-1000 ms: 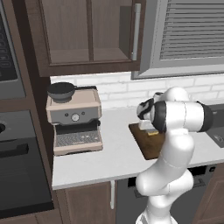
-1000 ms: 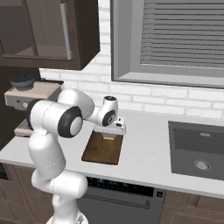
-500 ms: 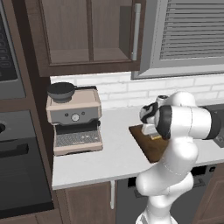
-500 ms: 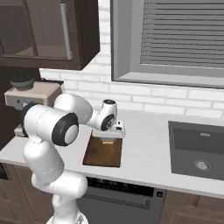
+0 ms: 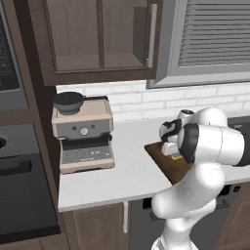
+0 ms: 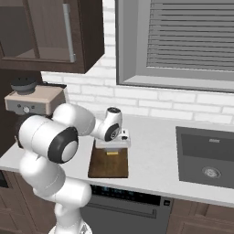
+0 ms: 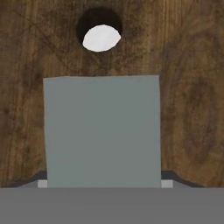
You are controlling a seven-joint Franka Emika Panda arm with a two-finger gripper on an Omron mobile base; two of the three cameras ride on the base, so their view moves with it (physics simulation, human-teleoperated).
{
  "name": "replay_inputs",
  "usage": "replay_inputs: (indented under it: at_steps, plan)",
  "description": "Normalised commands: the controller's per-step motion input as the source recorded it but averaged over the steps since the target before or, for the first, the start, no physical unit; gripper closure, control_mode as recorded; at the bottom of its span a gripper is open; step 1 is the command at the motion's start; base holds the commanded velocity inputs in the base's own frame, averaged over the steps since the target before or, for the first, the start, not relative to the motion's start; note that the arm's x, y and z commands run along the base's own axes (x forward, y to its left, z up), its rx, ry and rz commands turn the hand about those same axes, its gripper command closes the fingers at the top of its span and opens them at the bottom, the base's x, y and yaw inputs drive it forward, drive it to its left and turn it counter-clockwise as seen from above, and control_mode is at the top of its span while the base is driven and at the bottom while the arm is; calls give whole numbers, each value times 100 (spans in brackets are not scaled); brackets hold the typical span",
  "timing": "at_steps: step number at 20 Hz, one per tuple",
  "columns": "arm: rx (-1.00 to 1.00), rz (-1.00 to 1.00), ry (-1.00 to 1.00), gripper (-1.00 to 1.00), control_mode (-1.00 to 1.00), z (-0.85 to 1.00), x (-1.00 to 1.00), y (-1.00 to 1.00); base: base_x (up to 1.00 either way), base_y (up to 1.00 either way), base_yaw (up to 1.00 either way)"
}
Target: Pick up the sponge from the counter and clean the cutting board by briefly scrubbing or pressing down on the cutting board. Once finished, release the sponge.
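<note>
The dark brown cutting board lies on the light counter near its front edge. In the hand view its wood grain and a round hanging hole lie straight below. The sponge shows its grey-green top there. My gripper points straight down, shut on the sponge, a fingertip at each side. The sponge sits low on the board's far end, under the gripper; contact itself is hidden.
An espresso machine stands on the counter to the left of the board. A dark sink is sunk in at the right. Wooden wall cabinets hang above, and an oven front is at far left.
The hand has moved a little with the sponge, closer to the counter's front edge. The board has slid the same way and turned a little; the base has stayed put.
</note>
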Motion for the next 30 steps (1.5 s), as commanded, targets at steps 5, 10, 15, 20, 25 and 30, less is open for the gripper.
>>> replay_inputs:
  at_steps: [5,10,15,20,25,30]
  plan:
    - [0,12,-7,100,-100,-4,-47,0,0,0,0]
    - [2,11,-17,100,-100,0,-47,0,0,0,0]
    - [1,11,-5,100,-100,-9,-57,0,0,0,0]
    - [0,9,0,100,-100,-11,-51,0,0,0,0]
    - [0,5,6,100,-100,-14,-43,0,0,0,0]
    - [0,3,8,100,-100,-8,-45,0,0,0,0]
